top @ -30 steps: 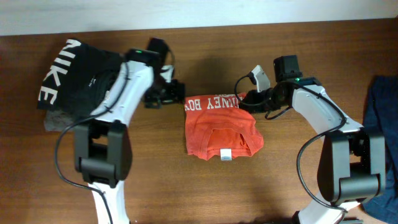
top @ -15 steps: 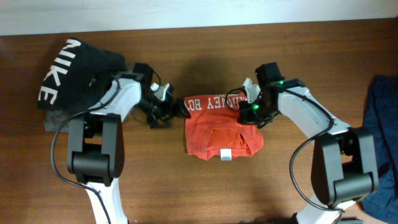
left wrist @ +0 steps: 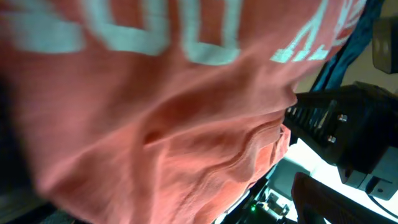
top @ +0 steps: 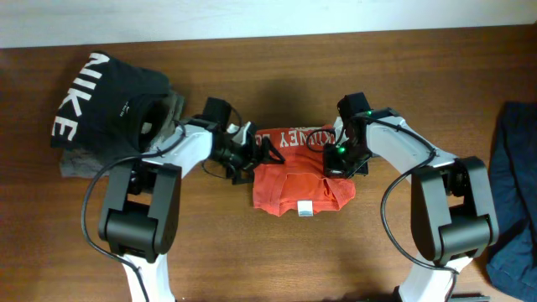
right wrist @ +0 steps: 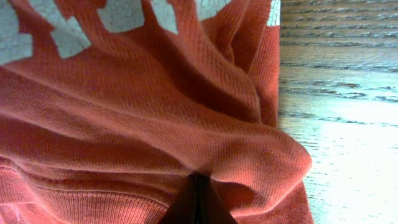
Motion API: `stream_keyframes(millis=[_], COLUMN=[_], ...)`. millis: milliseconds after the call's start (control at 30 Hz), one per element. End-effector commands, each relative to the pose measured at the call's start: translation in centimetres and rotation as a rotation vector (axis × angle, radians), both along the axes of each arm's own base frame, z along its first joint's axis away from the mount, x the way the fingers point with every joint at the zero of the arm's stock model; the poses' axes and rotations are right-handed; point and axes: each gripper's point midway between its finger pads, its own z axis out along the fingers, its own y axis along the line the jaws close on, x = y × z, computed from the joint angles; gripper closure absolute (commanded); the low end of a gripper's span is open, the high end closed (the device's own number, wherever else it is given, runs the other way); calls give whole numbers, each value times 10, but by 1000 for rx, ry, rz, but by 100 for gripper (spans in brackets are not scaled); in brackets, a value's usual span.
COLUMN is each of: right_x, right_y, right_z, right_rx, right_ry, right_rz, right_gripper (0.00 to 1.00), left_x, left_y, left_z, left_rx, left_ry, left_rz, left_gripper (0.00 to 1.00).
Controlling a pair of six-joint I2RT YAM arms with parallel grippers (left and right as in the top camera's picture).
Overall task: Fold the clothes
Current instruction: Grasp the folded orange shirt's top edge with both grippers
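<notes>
We count one T-shirt [top: 300, 180] folded on the table [top: 210, 243] between two grippers: left gripper [top: 268, 153] spread open at its edge, right gripper [right wrist: 198, 196] closed, seemingly pinching fabric. One grey garment [top: 74, 166] hides mostly under one black garment [top: 105, 105].

White-shelled arms [top: 411, 155] carry black joints and black cables.

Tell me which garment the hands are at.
The red-orange T-shirt mid-table, left hand and right hand at its sides. The black NIKE garment, grey garment and blue garment lie off at the far sides.
</notes>
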Motion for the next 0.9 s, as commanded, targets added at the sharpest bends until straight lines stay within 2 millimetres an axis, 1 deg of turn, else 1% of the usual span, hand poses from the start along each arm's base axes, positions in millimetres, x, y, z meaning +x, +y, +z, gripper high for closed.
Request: stream_keyframes(millis=[0, 133, 167, 267, 333, 400, 533, 667, 700, 733, 767, 867], right_x=[-1, -1, -1, -1, -1, -1, -1, -1, -1, -1, -1, -1], right_y=[-3, -3, -3, -3, -3, -3, -3, -3, -3, -3, -3, -3], right_z=[-4, -4, -4, -4, -4, -4, -4, -4, -4, -4, -4, -4], right_rx=[-25, -25, -25, -25, -25, -25, -25, -25, -25, -25, -25, -25], right_ry=[8, 8, 8, 9, 9, 9, 8, 8, 8, 8, 8, 8], right_rz=[-10, -10, -10, -10, -10, -10, -9, -6, -6, -6, -6, -6], right_gripper=[96, 96, 96, 96, 96, 96, 96, 96, 96, 96, 96, 96], left_x=[-18, -15, -13, -11, -10, -8, -7, -8, -8, -7, -7, -7], left_y=[7, 2, 1, -4, -8, -15, -29, -35, -35, -36, -36, -37], left_z=[-41, -41, -41, -40, -40, -38, -33, -32, -32, -31, -31, -31], left_rx=[133, 130, 125, 117, 108, 90, 45, 38, 37, 36, 35, 33], left_ry=[64, 39, 26, 3, -14, -50, -102, -116, -118, -121, -124, -128], left_rz=[8, 3, 1, -7, -21, -41, -80, -92, -92, -92, -92, -93], left_gripper=[6, 11, 18, 30, 34, 36, 36, 35, 30, 22, 18, 17])
